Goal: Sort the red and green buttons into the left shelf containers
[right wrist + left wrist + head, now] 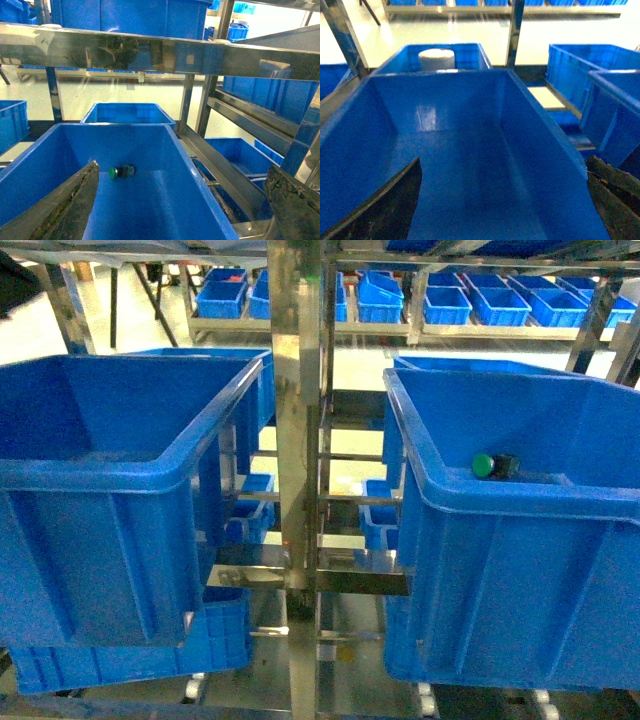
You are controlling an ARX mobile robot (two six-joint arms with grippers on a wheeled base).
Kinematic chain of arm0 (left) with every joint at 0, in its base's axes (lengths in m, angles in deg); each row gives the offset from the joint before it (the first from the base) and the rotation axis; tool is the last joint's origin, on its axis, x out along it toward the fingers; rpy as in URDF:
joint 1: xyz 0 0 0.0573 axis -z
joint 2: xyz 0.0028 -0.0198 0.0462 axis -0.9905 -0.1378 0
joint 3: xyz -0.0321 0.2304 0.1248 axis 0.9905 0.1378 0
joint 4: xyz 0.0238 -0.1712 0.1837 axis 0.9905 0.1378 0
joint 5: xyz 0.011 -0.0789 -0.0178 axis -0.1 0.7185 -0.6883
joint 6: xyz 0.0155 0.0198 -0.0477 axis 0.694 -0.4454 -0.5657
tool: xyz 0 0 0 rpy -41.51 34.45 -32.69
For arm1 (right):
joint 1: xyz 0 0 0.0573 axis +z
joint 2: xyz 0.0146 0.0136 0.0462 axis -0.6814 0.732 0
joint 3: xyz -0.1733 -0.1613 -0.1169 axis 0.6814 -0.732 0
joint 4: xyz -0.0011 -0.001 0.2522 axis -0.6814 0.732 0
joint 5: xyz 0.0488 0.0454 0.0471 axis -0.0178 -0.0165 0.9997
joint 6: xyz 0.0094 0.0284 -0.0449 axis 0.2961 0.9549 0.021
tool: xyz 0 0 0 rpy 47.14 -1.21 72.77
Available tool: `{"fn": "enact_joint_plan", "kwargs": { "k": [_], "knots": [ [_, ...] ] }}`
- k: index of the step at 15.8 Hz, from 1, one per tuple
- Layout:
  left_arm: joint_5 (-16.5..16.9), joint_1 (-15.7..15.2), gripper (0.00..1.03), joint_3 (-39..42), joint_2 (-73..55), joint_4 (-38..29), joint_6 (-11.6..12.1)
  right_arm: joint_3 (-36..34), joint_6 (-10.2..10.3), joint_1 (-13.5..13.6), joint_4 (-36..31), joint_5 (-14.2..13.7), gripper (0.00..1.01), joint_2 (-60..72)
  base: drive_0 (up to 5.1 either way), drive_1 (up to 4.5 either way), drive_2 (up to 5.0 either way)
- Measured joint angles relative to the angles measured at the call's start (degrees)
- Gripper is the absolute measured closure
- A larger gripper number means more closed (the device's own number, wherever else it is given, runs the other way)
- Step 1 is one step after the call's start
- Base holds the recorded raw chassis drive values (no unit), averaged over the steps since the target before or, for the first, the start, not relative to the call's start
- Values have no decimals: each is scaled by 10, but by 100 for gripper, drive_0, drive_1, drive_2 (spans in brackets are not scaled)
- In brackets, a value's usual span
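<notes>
- The right hand (182, 210) shows only as two dark, worn fingers (70, 205) at the lower corners of its wrist view, spread wide apart with nothing between them; it hovers over the near end of a deep blue plastic bin with a thick rolled rim (200, 165).
- The left hand (502, 200) is likewise spread wide and holds nothing, poised above another deep blue plastic bin (540, 125), whose floor looks bare in that view.
- Farther out from the right hand, the small green-capped push button on a black collar (121, 171) lies on its side on the right bin's floor, at the foot of the far wall; the head view shows it low inside the right bin (495, 466).
- No red button is visible in any view.
- Judged from its look, the green button is light, rigid and hard plastic, likely smooth and apt to roll on its round cap.
- The black collar or squarer base block seems the safer place to pinch, across its flat sides rather than on the domed cap.
- Between the bins stands a shiny steel shelf post (300, 440).
</notes>
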Motion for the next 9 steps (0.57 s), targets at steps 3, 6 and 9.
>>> {"fn": "enact_joint_plan", "kwargs": {
  "k": [3,6,9],
  "knots": [
    [32,-26,5,18,80,37,-11,0,0,0,0,0,3,0,0,0,0],
    [76,-34,5,19,203,115,-30,0,0,0,0,0,3,0,0,0,0],
    [87,-16,5,18,200,127,-56,0,0,0,0,0,3,0,0,0,0]
  ]
}}
